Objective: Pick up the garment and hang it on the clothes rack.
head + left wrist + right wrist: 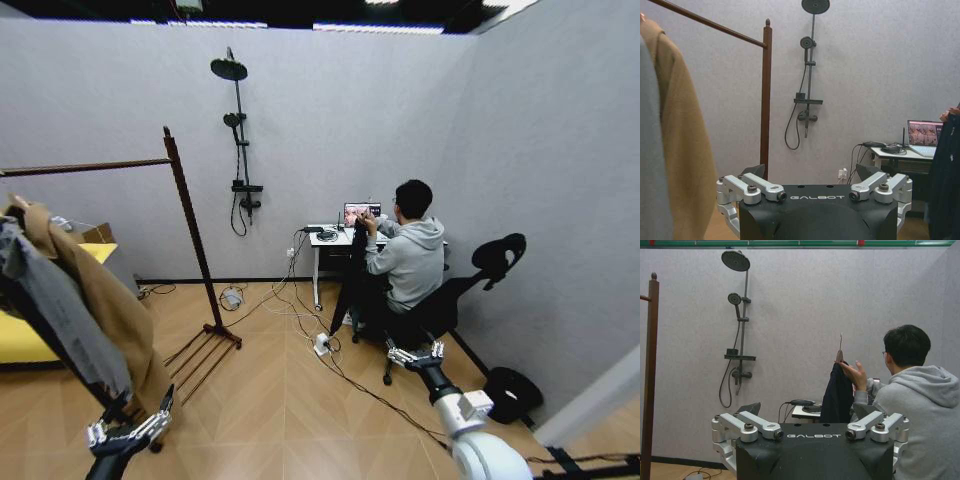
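The garment [837,395], a dark jacket on a hanger, isn't with the robot yet: a person seated at the small desk [330,238] across the room is holding it up by the top, just below the hanger hook, with one hand [856,374], so it hangs in front of the desk, well apart from both arms. So this looks like the very start of the job, the pickup hasn't happened. The clothes rack [190,235] stands off to the robot's left, its top bar running out of view, with a tan coat [105,300] and a grey jacket [60,320] hanging close to the camera on that side. The left gripper [130,432] sits low at the bottom left of the head view, fingers spread apart and holding nothing; the right gripper [416,354] is stretched a bit further forward, pointing toward the seated person, also spread wide and empty. Both wrist cams look level across the room, so the arms seem held out roughly horizontal. My guess is the next move needs the robot to close the gap to the jacket and get a gripper onto the hanger, probably the right one since it's already aimed that way. A black shower pole [238,150] is on the back wall, not part of this.
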Controlling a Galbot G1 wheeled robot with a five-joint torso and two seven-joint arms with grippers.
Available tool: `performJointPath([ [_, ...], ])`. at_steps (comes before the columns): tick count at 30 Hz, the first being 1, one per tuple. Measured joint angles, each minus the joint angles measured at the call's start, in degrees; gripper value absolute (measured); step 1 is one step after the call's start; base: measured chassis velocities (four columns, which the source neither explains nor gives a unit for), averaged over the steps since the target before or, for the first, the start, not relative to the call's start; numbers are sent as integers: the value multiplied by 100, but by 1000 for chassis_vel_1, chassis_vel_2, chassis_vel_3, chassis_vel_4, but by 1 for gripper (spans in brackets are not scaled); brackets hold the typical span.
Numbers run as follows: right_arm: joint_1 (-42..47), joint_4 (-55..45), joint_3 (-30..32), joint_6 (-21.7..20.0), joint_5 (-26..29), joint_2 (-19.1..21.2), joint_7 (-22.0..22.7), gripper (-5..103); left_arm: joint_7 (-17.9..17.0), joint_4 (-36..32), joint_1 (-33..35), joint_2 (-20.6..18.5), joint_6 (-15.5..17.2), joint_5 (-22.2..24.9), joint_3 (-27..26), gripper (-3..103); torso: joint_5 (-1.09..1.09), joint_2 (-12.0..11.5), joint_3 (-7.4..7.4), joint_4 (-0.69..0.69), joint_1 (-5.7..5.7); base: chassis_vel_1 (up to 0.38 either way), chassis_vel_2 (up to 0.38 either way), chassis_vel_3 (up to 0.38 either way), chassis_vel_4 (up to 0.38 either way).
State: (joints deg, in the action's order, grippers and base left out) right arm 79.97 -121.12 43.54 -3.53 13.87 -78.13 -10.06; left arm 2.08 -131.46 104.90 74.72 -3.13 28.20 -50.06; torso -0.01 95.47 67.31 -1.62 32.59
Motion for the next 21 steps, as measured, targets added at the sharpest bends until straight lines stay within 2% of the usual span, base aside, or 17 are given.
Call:
performJointPath([
  [10, 18, -13, 6, 13, 1, -4, 16, 100, 0, 0, 0, 0, 0, 0, 0, 100, -2, 1, 0, 0, -1, -369, 340, 338, -369],
  [13, 20, -7, -2, 17, 1, -7, 23, 100, 1, -1, 0, 0, 0, 0, 0, 100, 5, 0, 0, 0, 0, -427, 309, 306, -422],
  [15, 20, -2, -11, 18, 0, -8, 36, 100, 0, 0, 0, 0, 0, 0, 0, 100, -2, 2, -1, 0, -1, -406, 298, 305, -396],
  [16, 19, 0, -20, 18, 1, -10, 71, 100, -1, 0, 0, 0, 0, 0, 0, 100, -5, 1, 0, -2, 0, -381, 298, 305, -394],
  [17, 11, 4, -32, 11, 1, -12, 145, 100, 1, -1, 0, 0, 0, 0, 0, 100, 10, 1, 1, 0, 0, -405, 308, 277, -394],
  [18, 2, 4, -32, -2, 1, -13, 218, 100, 1, -1, 0, 0, 0, 0, 0, 100, 2, 0, 0, -4, 1, -405, 262, 285, -370],
  [20, -26, 3, -15, -32, 4, -10, 301, 100, 1, 0, -1, 0, 0, 0, 0, 100, -5, -1, 1, -2, 3, -365, 262, 260, -331],
  [21, -61, 3, 17, -71, 14, -1, 374, 100, 1, -1, -1, -1, 0, 0, 0, 100, 0, -2, 2, -3, 5, -204, 223, 235, -181],
])
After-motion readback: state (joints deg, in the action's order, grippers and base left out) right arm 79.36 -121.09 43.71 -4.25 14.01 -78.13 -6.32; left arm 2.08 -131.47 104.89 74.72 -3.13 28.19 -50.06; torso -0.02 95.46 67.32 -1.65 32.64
